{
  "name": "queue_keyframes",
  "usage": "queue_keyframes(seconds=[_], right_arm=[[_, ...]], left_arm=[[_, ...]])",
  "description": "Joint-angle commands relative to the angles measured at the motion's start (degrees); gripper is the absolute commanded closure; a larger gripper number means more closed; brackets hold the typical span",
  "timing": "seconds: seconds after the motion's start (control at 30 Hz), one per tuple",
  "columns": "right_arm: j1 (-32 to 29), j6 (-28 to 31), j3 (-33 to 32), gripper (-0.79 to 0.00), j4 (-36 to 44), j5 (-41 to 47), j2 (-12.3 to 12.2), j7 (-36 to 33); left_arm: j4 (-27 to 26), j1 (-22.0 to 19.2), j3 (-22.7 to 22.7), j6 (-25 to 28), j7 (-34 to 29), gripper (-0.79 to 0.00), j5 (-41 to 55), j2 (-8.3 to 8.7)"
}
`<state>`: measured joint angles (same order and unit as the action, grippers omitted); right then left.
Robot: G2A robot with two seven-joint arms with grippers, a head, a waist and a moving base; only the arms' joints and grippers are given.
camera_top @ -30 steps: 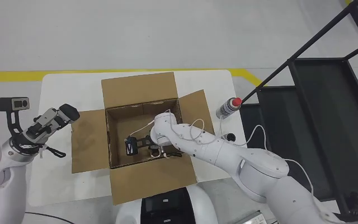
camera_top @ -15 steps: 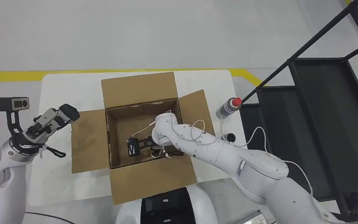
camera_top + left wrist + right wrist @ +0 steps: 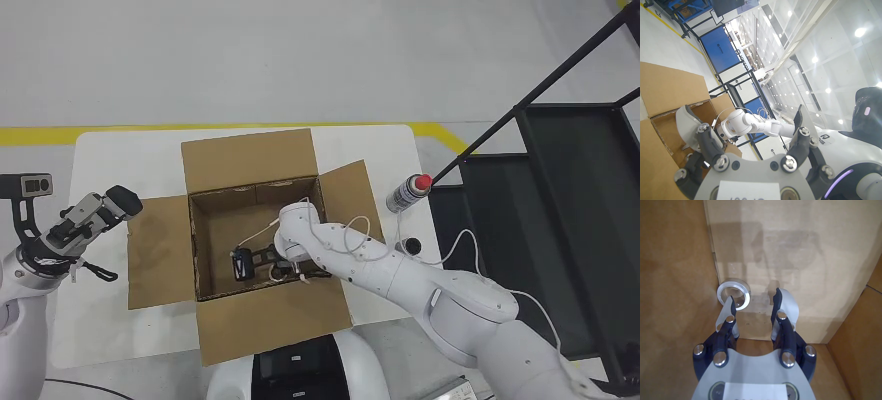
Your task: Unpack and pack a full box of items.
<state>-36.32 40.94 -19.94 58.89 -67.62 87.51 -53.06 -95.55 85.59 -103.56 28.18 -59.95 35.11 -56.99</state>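
Note:
An open cardboard box point(image 3: 250, 160) stands in the middle of the white table point(image 3: 120, 150). My right gripper point(image 3: 242, 264) is down inside it near the middle of its front wall. In the right wrist view it point(image 3: 754, 300) stands open over the box floor. One of its fingertips point(image 3: 732, 305) overlaps a silver metal ring point(image 3: 740, 289) that lies against the box wall; nothing is between the fingers. My left gripper point(image 3: 98, 212) is held open and empty above the table's left edge, and its view point(image 3: 743, 121) looks toward the box point(image 3: 668, 91).
A spray can with a red cap point(image 3: 408, 190) stands on the table right of the box. The box flaps point(image 3: 160, 252) are spread outward on all sides. A dark metal rack point(image 3: 560, 200) stands beyond the table's right edge.
My right gripper has shifted slightly to the right inside the box. The left arm has not moved.

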Motion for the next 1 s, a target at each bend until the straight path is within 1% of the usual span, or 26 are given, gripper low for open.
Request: queue_keyframes(seconds=[0.0,0.13,0.2,0.3,0.33,0.37,0.53,0.67,0.8,0.97], right_arm=[[-0.19,0.11,0.02,-0.4,-0.39,-0.13,0.1,0.24],[-0.45,0.23,0.22,-0.369,-1.34,-0.52,0.5,0.87],[-0.51,0.12,0.3,-0.336,-1.99,-0.72,0.76,1.32],[-0.52,-0.13,0.51,-0.194,-2.97,-1.24,1.19,1.96],[-0.49,-0.24,0.56,-0.114,-3.28,-1.39,1.34,2.08],[-0.46,-0.42,0.61,-0.003,-3.51,-1.57,1.49,2.12],[-0.39,-1.24,0.68,0.0,-4.11,-2.38,2.1,2.2],[0.02,-2.51,-0.21,0.0,-3.07,-3.45,2.0,2.32],[0.45,-3.6,-2.22,0.0,-0.12,-4.42,1.18,1.94],[-0.41,-4.54,-5.82,0.0,5.51,-5.58,-0.76,0.94]], left_arm=[[0.0,0.0,0.0,0.0,0.0,-0.785,0.0,0.0],[0.0,0.0,0.0,0.0,0.0,-0.785,0.0,0.0],[0.0,0.0,0.0,0.0,0.0,-0.785,0.0,0.0],[0.0,0.0,0.0,0.0,0.0,-0.785,0.0,0.0],[0.0,0.0,0.0,0.0,0.0,-0.785,0.0,0.0],[0.0,0.0,0.0,0.0,0.0,-0.785,0.0,0.0],[0.0,0.0,0.0,0.0,0.0,-0.785,0.0,0.0],[0.0,0.0,0.0,0.0,0.0,-0.785,0.0,0.0],[0.0,0.0,0.0,0.0,0.0,-0.785,0.0,0.0],[0.0,0.0,0.0,0.0,0.0,-0.785,0.0,0.0]])
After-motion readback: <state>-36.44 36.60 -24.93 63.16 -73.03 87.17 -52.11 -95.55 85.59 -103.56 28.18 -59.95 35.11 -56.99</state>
